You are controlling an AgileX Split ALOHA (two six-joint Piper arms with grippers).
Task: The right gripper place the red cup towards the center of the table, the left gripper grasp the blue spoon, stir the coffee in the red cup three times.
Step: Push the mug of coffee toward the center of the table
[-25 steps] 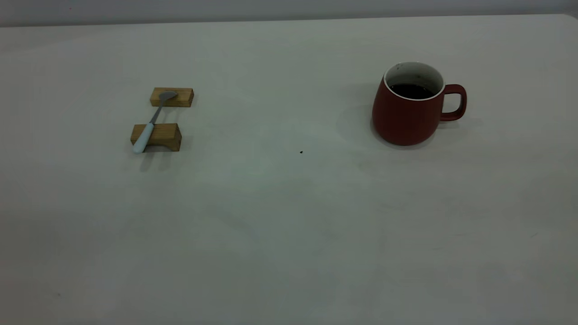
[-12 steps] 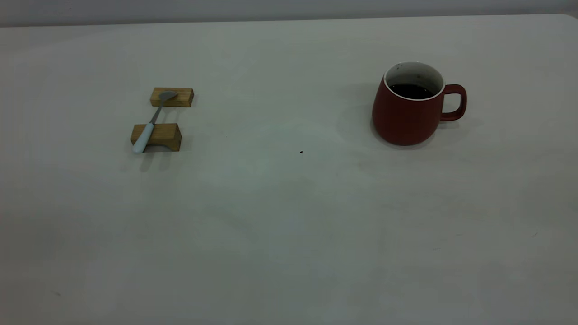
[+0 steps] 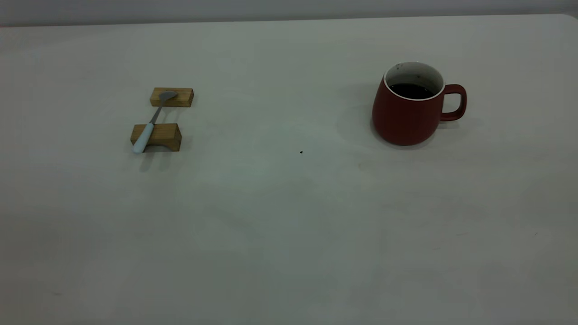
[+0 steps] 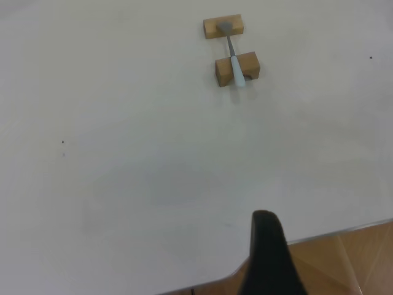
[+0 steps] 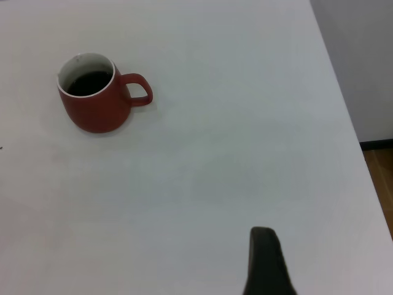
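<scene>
The red cup (image 3: 406, 117) stands upright on the right side of the table (image 3: 289, 225), handle to the right, with dark coffee (image 3: 411, 91) inside. The blue spoon (image 3: 149, 124) lies across two wooden blocks on the left side, bowl on the far block and pale handle on the near one. Neither gripper shows in the exterior view. In the left wrist view the black tip of my left gripper (image 4: 265, 221) hangs over the table's edge, far from the spoon (image 4: 234, 61). My right gripper (image 5: 263, 236) is well away from the cup (image 5: 95, 107), with nothing in it.
The two tan blocks (image 3: 172, 97) (image 3: 162, 135) hold the spoon off the table. A tiny dark speck (image 3: 301, 152) marks the tabletop near its middle. The table's edge (image 4: 344, 230) borders wooden floor in the left wrist view, and another edge (image 5: 344, 92) runs beside a grey wall.
</scene>
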